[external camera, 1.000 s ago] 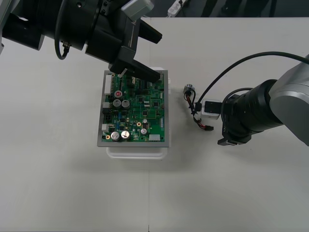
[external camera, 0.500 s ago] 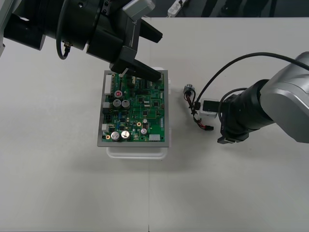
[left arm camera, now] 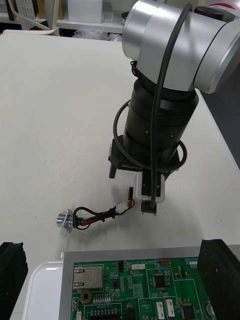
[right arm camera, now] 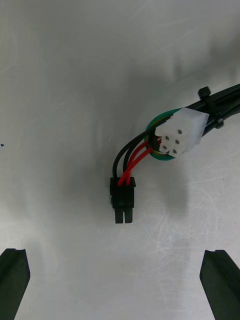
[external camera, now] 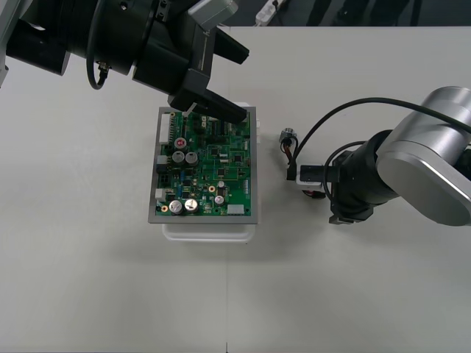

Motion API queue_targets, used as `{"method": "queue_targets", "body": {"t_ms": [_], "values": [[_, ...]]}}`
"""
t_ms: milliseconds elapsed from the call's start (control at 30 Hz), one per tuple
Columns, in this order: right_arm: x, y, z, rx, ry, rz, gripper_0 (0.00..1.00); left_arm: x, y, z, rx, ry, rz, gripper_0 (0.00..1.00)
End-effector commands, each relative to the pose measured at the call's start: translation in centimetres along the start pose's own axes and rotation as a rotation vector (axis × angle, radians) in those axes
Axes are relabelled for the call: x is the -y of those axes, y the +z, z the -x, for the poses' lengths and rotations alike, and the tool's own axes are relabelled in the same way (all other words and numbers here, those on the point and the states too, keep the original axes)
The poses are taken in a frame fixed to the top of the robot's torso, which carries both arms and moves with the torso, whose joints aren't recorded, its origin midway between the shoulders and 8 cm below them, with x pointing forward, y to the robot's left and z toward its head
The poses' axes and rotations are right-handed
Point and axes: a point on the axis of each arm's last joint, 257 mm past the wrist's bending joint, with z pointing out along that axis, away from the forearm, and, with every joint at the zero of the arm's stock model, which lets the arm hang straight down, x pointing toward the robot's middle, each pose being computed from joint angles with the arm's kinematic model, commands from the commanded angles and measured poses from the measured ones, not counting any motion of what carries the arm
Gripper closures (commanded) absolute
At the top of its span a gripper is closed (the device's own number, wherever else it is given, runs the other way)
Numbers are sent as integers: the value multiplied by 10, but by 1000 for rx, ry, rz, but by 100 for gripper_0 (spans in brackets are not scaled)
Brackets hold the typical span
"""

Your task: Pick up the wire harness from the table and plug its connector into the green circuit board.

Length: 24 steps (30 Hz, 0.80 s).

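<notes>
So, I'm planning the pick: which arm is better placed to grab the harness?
Right. The right gripper, open, hangs over the harness plug, straddling it; the left gripper is over the board's far edge.

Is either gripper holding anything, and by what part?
Nothing. The right gripper is open above the plug; the left gripper is open over the board.
</notes>
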Motion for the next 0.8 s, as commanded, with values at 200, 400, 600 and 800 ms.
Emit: {"method": "queue_targets", "body": {"t_ms": [200,400,600,800], "values": [[13,0,22,4,21,-53,0,-6,0,42,54,99,36,0],[14,2,23,-4,20,-65,0,-6,0,42,54,99,36,0],[11,7,23,-25,5,-66,0,-6,0,42,54,99,36,0],[10,14,20,-36,25,-48,0,-6,0,42,54,99,36,0]]}}
